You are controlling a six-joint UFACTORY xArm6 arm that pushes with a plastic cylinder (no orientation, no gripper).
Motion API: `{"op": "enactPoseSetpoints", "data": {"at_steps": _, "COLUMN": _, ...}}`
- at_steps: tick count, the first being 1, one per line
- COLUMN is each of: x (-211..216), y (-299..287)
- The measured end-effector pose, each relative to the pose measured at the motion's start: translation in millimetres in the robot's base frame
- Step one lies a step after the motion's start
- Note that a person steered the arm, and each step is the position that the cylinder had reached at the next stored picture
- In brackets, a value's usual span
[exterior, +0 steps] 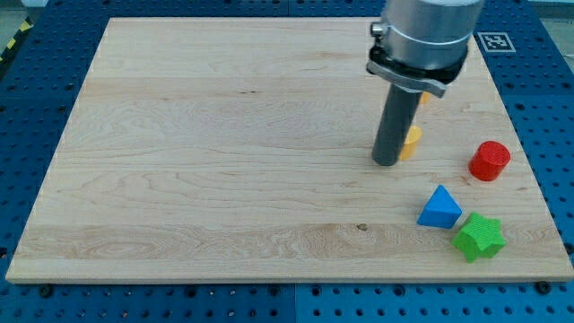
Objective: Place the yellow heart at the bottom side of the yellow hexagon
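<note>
My tip (pixel 387 163) rests on the wooden board (pixel 224 161) in the right half of the view. A yellow block (pixel 413 142) sits just to its right, against the rod and mostly hidden by it, so its shape cannot be made out. A sliver of a second yellow block (pixel 425 100) shows higher up, behind the arm's grey collar; its shape is hidden too. I cannot tell which one is the heart and which the hexagon.
A red cylinder (pixel 490 161) stands near the board's right edge. A blue triangular block (pixel 439 207) and a green star (pixel 478 237) lie close together at the lower right. A blue pegboard surface (pixel 36 90) surrounds the board.
</note>
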State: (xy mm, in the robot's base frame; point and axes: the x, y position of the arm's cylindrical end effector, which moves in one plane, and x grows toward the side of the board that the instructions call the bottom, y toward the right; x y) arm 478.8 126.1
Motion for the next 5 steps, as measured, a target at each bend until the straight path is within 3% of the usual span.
{"op": "enactPoseSetpoints", "data": {"at_steps": 4, "x": -42, "y": 36}}
{"op": "enactPoseSetpoints", "data": {"at_steps": 5, "x": -12, "y": 36}}
